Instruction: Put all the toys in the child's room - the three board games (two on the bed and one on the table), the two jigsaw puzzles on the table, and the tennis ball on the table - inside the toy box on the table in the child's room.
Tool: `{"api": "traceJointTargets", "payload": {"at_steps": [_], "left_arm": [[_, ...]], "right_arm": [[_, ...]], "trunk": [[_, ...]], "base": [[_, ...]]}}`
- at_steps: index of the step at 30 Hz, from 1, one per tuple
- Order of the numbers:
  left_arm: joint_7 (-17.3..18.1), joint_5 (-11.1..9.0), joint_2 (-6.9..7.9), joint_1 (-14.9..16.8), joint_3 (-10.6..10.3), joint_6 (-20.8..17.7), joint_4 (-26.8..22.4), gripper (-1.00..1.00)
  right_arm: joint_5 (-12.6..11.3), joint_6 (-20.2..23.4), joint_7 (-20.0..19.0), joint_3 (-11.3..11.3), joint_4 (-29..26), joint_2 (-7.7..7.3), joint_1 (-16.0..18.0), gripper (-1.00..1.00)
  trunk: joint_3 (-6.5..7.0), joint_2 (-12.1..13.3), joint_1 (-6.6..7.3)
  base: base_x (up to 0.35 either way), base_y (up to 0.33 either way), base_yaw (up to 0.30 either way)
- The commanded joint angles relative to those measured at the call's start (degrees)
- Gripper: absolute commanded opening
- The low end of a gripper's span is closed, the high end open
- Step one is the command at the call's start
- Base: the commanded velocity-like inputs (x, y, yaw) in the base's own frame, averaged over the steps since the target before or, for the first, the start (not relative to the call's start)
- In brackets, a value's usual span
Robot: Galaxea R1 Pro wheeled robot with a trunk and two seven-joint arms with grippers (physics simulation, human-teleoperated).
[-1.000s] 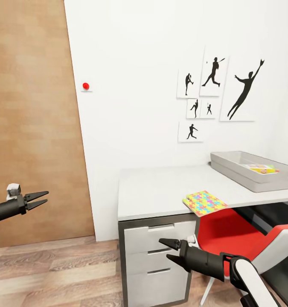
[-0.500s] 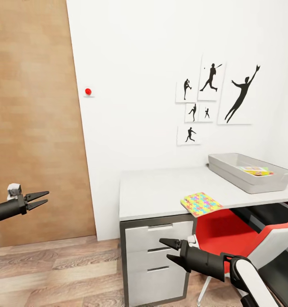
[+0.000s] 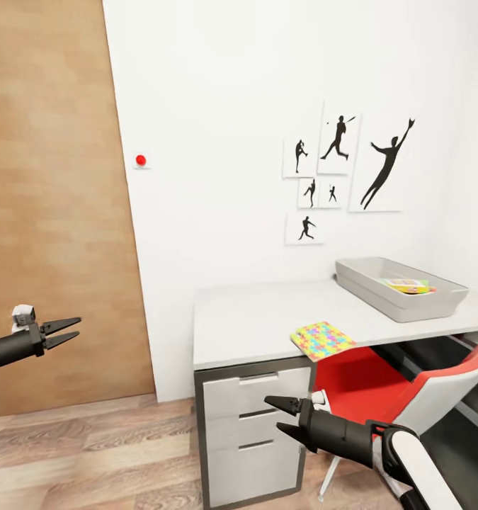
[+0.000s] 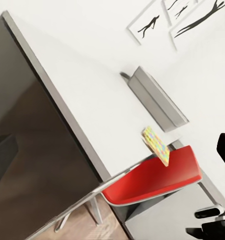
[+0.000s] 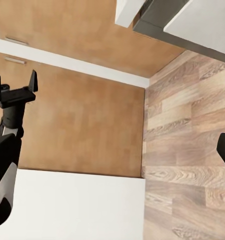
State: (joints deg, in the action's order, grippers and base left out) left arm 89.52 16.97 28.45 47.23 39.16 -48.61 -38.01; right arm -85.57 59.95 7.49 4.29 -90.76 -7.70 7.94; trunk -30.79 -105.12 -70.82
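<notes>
- Right pincer (image 3: 282,416) is spread wide and carrying nothing, hanging low in front of the counter's drawers (image 3: 256,425). Left pincer (image 3: 63,331) is parted too, also empty, way off by the brown door (image 3: 54,212).
- Up and to the right of the right pincer, one jigsaw puzzle (image 3: 322,339) lies flat at the counter (image 3: 253,319) front edge, one corner poking out over the red chair (image 3: 380,389). The left wrist view shows it as well (image 4: 156,145).
- Further right and further back from that pincer sits the toy box (image 3: 398,287), with something colourful already inside; can't tell exactly what.
- Likely step: getting set to pick up that puzzle. The robot is rolling back and turning right just now, and both pincers hang well short of it.
- Tip: it's a thin flat square, so a top-down pinch looks awkward. The overhanging corner is the gift; the right pincer could come in from the edge, one finger under, one over.
- Watch the chair back on the lift, then it's a short carry right into the box.
</notes>
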Motion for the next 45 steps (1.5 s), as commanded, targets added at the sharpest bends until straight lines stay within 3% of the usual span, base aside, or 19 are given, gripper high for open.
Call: {"api": "traceJointTargets", "payload": {"at_steps": [1,16,45], "left_arm": [[0.5,0.6,-0.04,0.1,0.2,-0.6,0.0,1.00],[0.5,0.6,0.04,0.1,0.3,-0.6,0.0,1.00],[0.5,0.6,0.17,0.1,0.4,-0.5,0.0,1.00]], "right_arm": [[-0.6,0.1,0.6,0.1,0.0,-0.03,0.1,1.00],[-0.6,0.1,0.6,0.3,0.0,0.04,0.1,1.00],[-0.1,0.1,0.9,0.4,0.1,0.11,0.0,1.00]], "trunk": [[0.15,0.4,0.24],[3.33,6.4,3.53],[9.28,18.0,9.90]], "base": [[-0.108,0.000,-0.226],[-0.125,0.011,-0.247],[-0.134,0.018,-0.076]]}}
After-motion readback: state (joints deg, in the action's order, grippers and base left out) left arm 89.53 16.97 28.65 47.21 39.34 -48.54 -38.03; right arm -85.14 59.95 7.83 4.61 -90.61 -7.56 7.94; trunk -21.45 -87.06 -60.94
